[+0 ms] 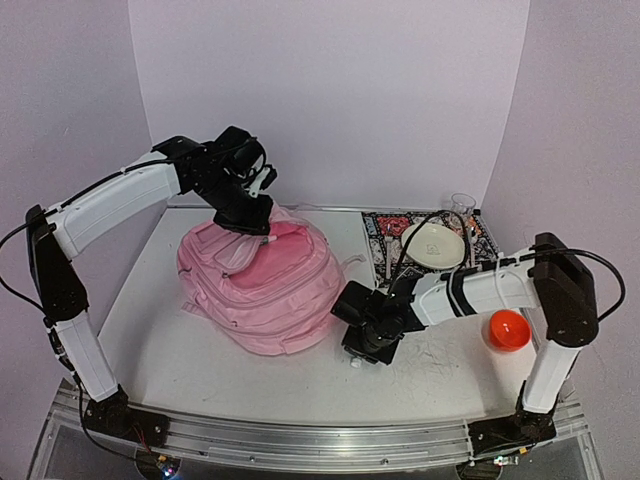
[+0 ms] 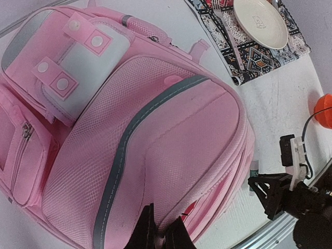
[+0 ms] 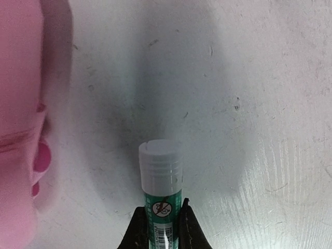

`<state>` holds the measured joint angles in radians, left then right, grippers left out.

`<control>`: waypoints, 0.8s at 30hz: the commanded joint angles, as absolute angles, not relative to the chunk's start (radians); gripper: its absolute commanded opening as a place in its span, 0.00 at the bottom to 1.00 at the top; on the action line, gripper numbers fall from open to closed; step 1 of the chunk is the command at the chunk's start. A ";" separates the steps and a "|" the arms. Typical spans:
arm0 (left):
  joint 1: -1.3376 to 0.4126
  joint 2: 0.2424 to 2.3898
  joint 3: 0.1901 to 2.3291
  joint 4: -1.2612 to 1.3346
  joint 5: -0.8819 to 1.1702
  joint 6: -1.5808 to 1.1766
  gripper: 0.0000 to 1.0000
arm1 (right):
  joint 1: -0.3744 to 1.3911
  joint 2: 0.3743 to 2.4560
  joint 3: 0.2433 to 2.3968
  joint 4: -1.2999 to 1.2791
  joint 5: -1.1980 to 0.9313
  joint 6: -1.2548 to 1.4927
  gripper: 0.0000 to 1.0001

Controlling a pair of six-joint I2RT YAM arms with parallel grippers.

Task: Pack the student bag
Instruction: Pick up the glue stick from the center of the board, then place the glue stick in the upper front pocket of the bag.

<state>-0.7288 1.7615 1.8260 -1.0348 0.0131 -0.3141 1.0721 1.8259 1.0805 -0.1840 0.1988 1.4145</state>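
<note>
Two grips on at once here. Looks like the pick-up step: got the right gripper point(image 3: 160, 231) closed narrow round a glue stick point(image 3: 161, 176), green tube with a white cap, lying flat on the table point(image 3: 249, 104) just beside the near right edge of the backpack point(image 1: 265, 285). Got the left gripper point(image 2: 163, 236) pinched almost shut on fabric at the far, top end of that backpack, probably to hold the opening up, and can actually see an open compartment from the top view. Sits mid-table, pink, front pockets facing up, main compartment unzipped. Next, by my guess: lift the stick clear, swing across to the top end by the left pinch, and drop in only with a proper gap to aim at. Might need a bigger tug on the fabric first. Worth watching for a roll off the soft top if released early.
</note>
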 commanded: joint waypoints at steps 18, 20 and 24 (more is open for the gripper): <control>-0.706 1.721 1.830 -0.938 0.097 -0.331 0.00 | 1.064 1.778 1.411 0.305 0.249 1.222 0.00; -0.706 1.716 1.826 -0.939 0.100 -0.332 0.00 | 1.055 1.828 1.472 0.313 0.238 1.237 0.00; -0.706 1.707 1.823 -0.939 0.107 -0.337 0.00 | 1.045 1.918 1.529 0.317 0.254 1.309 0.00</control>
